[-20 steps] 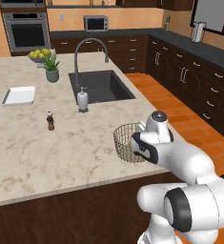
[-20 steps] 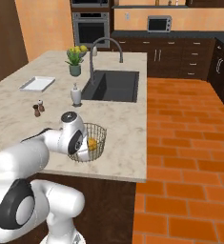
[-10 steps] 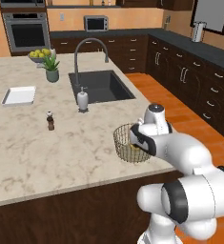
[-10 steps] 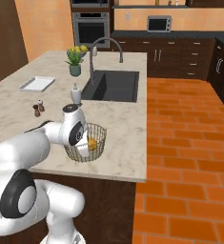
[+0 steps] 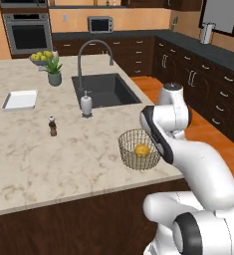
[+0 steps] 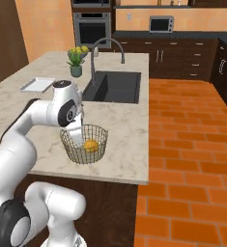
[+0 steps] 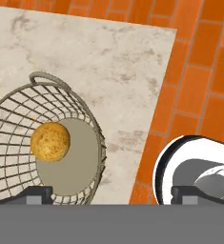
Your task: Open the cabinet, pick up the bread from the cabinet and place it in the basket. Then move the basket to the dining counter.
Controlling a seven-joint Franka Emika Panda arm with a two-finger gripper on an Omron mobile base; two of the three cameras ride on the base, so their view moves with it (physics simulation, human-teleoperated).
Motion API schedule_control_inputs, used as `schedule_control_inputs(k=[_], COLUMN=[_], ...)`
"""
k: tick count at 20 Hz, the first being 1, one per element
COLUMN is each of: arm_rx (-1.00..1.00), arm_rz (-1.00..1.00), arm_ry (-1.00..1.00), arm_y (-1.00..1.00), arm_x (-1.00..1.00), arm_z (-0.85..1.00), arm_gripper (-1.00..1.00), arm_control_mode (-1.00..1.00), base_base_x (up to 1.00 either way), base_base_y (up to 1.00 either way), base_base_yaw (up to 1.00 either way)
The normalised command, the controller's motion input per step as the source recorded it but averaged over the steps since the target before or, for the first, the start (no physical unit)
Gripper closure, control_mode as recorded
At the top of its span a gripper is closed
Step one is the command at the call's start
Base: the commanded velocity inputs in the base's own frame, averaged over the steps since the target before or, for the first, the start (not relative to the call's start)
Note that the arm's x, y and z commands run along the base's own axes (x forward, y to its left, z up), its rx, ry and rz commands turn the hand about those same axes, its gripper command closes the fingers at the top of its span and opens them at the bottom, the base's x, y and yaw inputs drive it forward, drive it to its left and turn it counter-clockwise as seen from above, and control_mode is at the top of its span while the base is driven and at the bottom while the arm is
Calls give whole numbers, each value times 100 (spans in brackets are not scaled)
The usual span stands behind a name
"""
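Basket (image 5: 138, 149) w/ bread (image 5: 142, 149) near dining counter (image 5: 63, 154) corner, sink (image 5: 104, 89) behind.

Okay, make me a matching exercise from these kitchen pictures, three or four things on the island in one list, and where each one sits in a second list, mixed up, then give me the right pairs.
Things:
1. bread
2. basket
3. white tray
4. soap dispenser

Places:
A. on the dining counter near its left edge in the left base view, far from the arm
B. on the beige bottom inside the wire mesh
C. beside the front edge of the dark sink
D. on the stone top near the corner closest to the robot

Pairs: 1-B, 2-D, 3-A, 4-C
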Motion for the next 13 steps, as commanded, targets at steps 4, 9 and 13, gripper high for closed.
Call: schedule_control_inputs(k=[4, 9, 13], arm_rx=[0, 0, -14], arm_rz=[23, 43, 51], arm_ry=[-4, -12, -15], arm_y=[0, 8, 47], arm_x=[-84, -96, -98], arm_z=[100, 58, 26], arm_gripper=[-100, -100, -100], arm_control_mode=[-100, -100, -100], base_base_x=[0, 0, 0], base_base_y=[0, 0, 0], base_base_yaw=[0, 0, 0])
